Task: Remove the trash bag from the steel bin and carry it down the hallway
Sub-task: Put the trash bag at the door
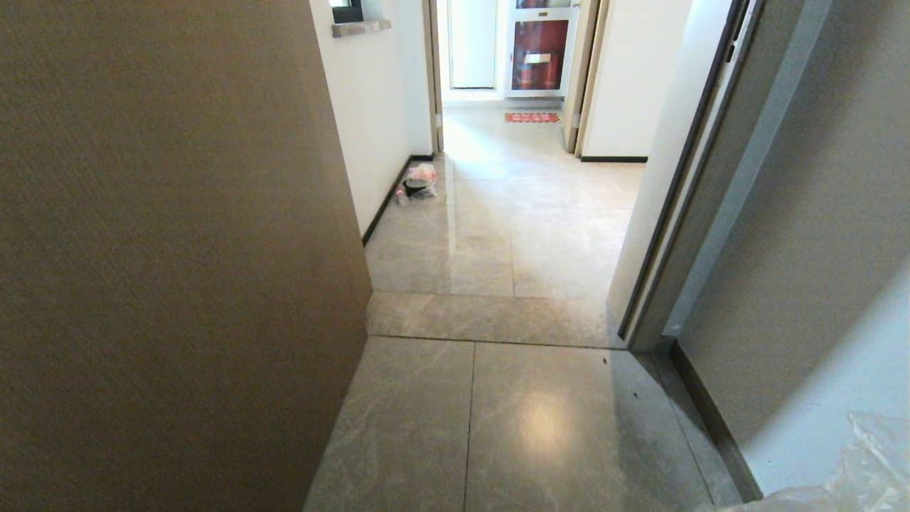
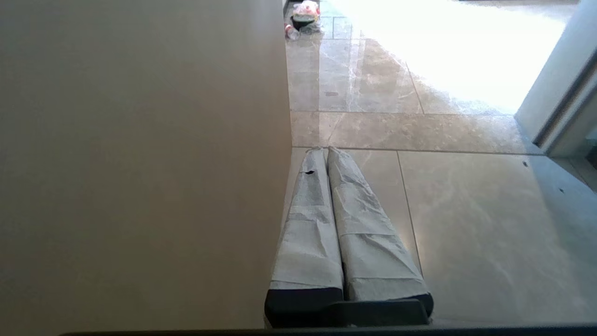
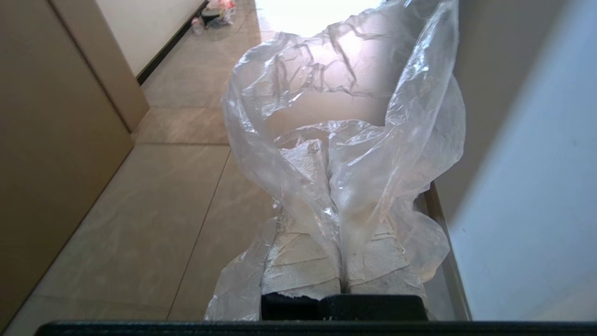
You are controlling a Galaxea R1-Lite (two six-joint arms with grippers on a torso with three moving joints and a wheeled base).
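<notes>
The trash bag (image 3: 410, 116), clear crinkly plastic, is pinched between the tape-wrapped fingers of my right gripper (image 3: 328, 151), which is shut on it. The film billows up over the fingertips and drapes down both sides. A corner of the bag (image 1: 864, 466) shows at the lower right of the head view. My left gripper (image 2: 325, 150) is shut with nothing in it, held low beside a brown panel. The hallway (image 1: 540, 206) of glossy beige-grey tiles runs straight ahead through a doorway. The steel bin is out of view.
A brown panel (image 1: 163, 249) fills the left side and a door frame (image 1: 682, 213) and grey wall close the right. A small heap of litter (image 1: 418, 181) lies by the left wall's black baseboard. A red mat (image 1: 532, 117) lies at the far end, a grey ledge (image 1: 360, 28) upper left.
</notes>
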